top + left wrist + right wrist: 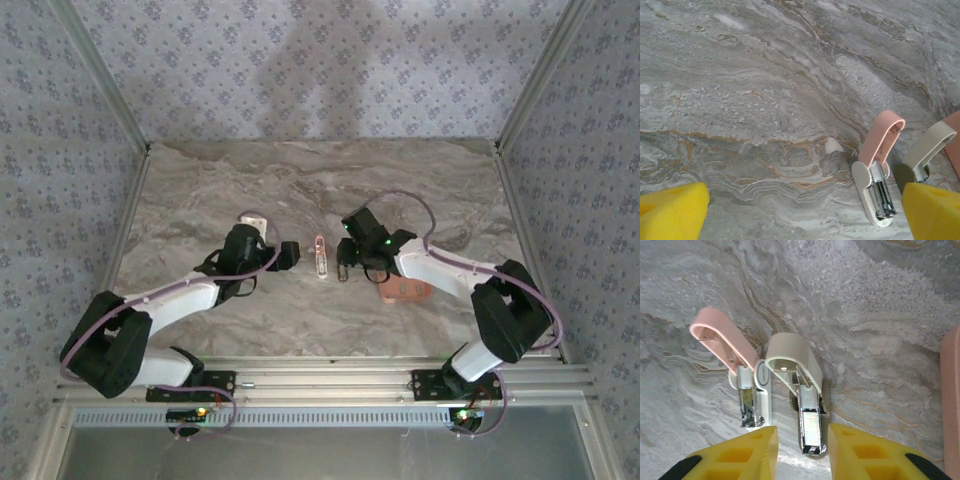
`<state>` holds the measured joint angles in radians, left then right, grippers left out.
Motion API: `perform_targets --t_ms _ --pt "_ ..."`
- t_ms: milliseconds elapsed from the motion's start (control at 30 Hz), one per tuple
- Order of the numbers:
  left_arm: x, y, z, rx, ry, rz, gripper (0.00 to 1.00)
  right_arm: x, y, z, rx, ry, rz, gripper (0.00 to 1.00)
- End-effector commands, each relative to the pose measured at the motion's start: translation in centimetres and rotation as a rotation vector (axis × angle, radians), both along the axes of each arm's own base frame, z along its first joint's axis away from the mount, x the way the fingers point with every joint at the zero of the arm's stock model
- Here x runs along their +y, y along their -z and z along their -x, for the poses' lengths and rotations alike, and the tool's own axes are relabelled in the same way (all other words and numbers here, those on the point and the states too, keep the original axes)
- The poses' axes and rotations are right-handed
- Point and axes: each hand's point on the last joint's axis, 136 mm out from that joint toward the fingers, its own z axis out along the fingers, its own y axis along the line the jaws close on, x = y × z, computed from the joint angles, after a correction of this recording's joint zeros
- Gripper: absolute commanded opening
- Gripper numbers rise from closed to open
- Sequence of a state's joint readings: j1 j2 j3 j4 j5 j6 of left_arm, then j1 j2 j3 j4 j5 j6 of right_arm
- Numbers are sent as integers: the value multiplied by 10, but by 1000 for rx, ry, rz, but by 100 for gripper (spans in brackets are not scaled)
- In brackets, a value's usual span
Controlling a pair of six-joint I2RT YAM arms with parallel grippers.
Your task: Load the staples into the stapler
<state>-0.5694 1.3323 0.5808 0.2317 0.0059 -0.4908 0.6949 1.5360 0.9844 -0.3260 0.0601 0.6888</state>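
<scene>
**A wide-open gripper and a partly open one flank an opened pink mini stapler on a marble desk**

From above, the left gripper (290, 255) and the right gripper (343, 264) are seen low over the desk (300, 190), pointed toward each other. The stapler (320, 257) lies between them, just beside each.

In the left wrist view, the left gripper (800, 212) is spread wide, with nothing between its yellow fingers. The stapler (877, 170) lies just ahead of one finger. Its pink arm is swung up from the white base, and the grey metal channel is laid bare. Whether staples sit in that channel cannot be told.

In the right wrist view, the right gripper (803, 455) is only partly open. A cream-topped piece (800, 385) of similar shape lies with its metal end in the gap between the fingers, close to one finger and not clamped. The stapler (742, 385) lies right alongside it, ahead of the other finger. The salmon tray (951, 400) is seen off to the gripper's side.
</scene>
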Motion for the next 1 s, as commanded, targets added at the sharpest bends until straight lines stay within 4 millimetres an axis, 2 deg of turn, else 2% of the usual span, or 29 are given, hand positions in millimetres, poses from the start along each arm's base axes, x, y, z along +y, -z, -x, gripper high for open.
perform_targets --t_ms 0,100,233,400,500,600,800,967 --pt "-6 -8 -6 13 5 22 98 -12 -22 -2 -13 15 -16 33" --pt "-13 -8 -8 36 24 29 99 -26 -31 -7 -1 44 -45 33" --pt "-20 -7 -13 59 28 50 98 -56 -32 -10 54 81 -44 34" --pt "-27 -4 -22 78 22 62 99 -99 -18 -8 156 125 -9 34" --pt "-30 -2 -25 94 18 59 99 -118 -2 0 279 166 -14 34" --pt "-30 0 -28 98 9 62 99 -129 15 12 405 178 17 34" --pt "-32 4 -30 103 20 47 98 -142 33 26 509 304 71 35" --pt "-31 10 -32 119 2 39 99 -152 44 22 523 401 107 35"
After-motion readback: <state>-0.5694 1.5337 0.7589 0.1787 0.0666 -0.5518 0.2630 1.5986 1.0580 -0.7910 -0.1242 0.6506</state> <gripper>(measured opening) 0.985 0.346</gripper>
